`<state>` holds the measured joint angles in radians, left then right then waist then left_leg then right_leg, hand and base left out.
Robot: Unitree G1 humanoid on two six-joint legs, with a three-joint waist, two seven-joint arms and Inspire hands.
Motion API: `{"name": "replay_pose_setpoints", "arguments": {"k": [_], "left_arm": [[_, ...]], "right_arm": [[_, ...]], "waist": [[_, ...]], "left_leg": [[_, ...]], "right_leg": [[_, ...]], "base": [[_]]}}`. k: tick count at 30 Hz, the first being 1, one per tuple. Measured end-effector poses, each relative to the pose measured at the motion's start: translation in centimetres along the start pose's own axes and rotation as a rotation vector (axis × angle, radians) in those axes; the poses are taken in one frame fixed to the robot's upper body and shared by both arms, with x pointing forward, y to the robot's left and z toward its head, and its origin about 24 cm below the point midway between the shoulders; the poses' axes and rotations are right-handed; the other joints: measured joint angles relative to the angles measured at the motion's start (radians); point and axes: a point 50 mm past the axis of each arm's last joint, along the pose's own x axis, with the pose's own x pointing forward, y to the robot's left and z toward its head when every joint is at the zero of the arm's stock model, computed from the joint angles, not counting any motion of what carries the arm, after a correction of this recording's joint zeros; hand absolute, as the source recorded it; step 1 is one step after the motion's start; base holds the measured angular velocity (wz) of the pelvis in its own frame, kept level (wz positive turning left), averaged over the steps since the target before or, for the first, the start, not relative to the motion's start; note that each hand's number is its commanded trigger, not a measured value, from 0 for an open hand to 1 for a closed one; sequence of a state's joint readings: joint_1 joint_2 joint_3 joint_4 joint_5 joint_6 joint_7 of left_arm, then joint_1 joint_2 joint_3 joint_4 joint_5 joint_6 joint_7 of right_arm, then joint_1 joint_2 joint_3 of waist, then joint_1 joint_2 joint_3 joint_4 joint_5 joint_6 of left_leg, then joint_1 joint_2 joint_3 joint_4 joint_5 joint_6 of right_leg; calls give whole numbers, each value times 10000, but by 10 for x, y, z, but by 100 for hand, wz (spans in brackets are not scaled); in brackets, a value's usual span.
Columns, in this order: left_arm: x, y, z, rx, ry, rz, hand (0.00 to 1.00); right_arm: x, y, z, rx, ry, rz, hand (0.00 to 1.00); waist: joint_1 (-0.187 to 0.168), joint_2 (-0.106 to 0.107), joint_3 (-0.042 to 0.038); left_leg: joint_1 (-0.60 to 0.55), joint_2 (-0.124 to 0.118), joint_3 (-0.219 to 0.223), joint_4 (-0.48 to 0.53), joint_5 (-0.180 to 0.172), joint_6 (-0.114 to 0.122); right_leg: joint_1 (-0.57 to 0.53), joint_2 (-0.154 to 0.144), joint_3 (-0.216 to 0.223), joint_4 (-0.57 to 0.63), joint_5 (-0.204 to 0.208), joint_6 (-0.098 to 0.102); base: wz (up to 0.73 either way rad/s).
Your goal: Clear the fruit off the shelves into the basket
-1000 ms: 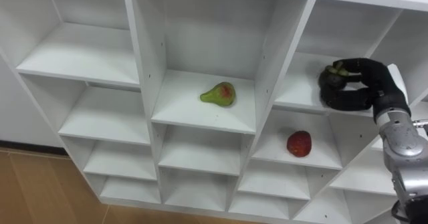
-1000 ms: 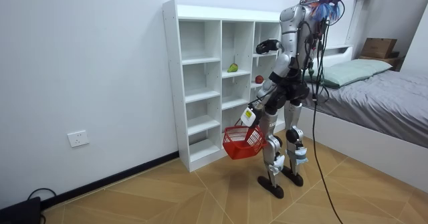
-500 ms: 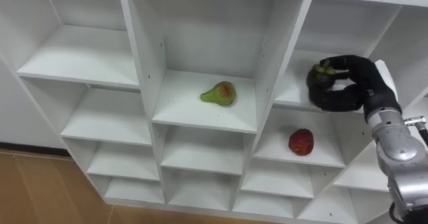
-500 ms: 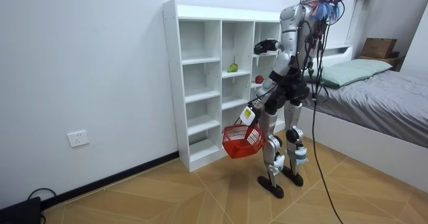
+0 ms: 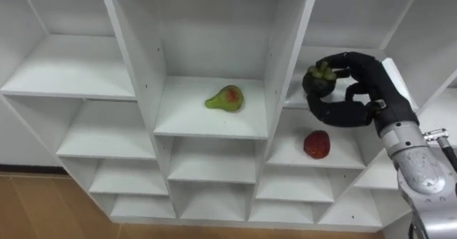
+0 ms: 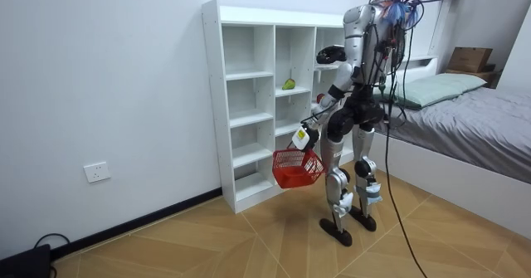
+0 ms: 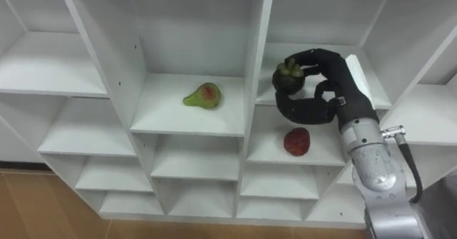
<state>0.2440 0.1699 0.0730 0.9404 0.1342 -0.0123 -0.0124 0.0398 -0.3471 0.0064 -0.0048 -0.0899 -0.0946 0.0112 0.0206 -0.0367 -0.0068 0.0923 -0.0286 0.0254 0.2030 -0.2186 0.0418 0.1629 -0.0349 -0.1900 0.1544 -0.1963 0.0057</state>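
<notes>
My right robot hand (image 5: 375,89) is clenched round a small, round, dark purple fruit with a green leafy cap (image 5: 320,80). The fingers arch over its top and far side, and the thumb curls in below. The fruit is held up at the open front of the tall white shelf unit (image 5: 132,68), before the right-hand column. It is level with the board that carries a green pear with a red blush (image 5: 223,98) in the middle column. A round red fruit (image 5: 317,144) lies one compartment lower, just beneath my hand.

The dark fruit's lower side is hidden behind my thumb, and I cannot tell whether it touches the board behind it. In the room view a red wire basket (image 6: 297,168) hangs from my left robot hand (image 6: 304,136). It is too small there for me to tell its grip.
</notes>
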Motion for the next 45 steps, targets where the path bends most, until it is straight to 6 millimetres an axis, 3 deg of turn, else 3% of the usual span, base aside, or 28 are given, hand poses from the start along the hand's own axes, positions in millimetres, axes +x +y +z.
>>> {"name": "replay_pose_setpoints", "arguments": {"k": [10, 15, 19, 24, 27, 31, 36, 41, 45], "left_arm": [[0, -5, 13, -450, -623, -206, 100], [2, -11, 24, -146, -1087, -391, 100], [4, -15, 38, 63, -1531, -546, 100], [2, -25, 67, 430, -2699, -859, 100], [2, -33, 80, 705, -3104, -1134, 100], [2, -45, 107, 966, -3833, -1603, 100], [2, -48, 116, 1000, -4090, -1777, 100], [-1, -53, 141, 1253, -4856, -1869, 100], [-2, -57, 144, 1441, -5126, -2024, 100]], "right_arm": [[-15, 11, 9, 311, -316, 658, 100], [-18, 24, 9, 343, -278, 1008, 100], [-25, 40, 4, 534, 10, 1610, 100], [-26, 60, 6, 590, -57, 2534, 100], [-29, 76, -3, 632, 397, 3069, 100], [-34, 97, -14, 713, 942, 3946, 100], [-35, 106, -15, 536, 951, 4508, 100], [-25, 120, -38, 2, 1918, 5132, 100], [-26, 129, -42, -418, 2064, 5562, 100]], "waist": [[-119, 192, 4], [-145, 188, 14], [-119, 123, 60], [-57, 98, 58], [7, 45, 84], [145, -8, 189], [149, -25, 197], [179, -51, 209], [184, -53, 210]], "left_leg": [[25, 58, 56, -69, 3, -3], [32, 81, 293, -116, 12, -1], [-29, 98, 491, -148, 12, 0], [-479, 153, 542, -22, 14, 5], [-640, 162, 532, 55, 15, 5], [-1069, 170, 534, 244, 19, 13], [-1525, 178, 554, 367, 30, 28], [-1959, 166, 548, 534, 50, 58], [-2119, 166, 519, 567, 53, 60]], "right_leg": [[-131, 12, 45, 3, 1, -1], [-209, 32, 374, 13, 19, -25], [-292, 46, 501, 11, 27, -19], [-843, 75, 567, 203, 84, -42], [-949, 71, 518, 211, 94, -52], [-1359, 64, 497, 351, 109, -62], [-1836, 45, 497, 516, 116, -63], [-2232, 16, 471, 625, 124, -63], [-2377, 15, 439, 656, 124, -63]], "base": [[-2], [-14], [-11], [-6], [2], [2], [0], [1], [2]]}}
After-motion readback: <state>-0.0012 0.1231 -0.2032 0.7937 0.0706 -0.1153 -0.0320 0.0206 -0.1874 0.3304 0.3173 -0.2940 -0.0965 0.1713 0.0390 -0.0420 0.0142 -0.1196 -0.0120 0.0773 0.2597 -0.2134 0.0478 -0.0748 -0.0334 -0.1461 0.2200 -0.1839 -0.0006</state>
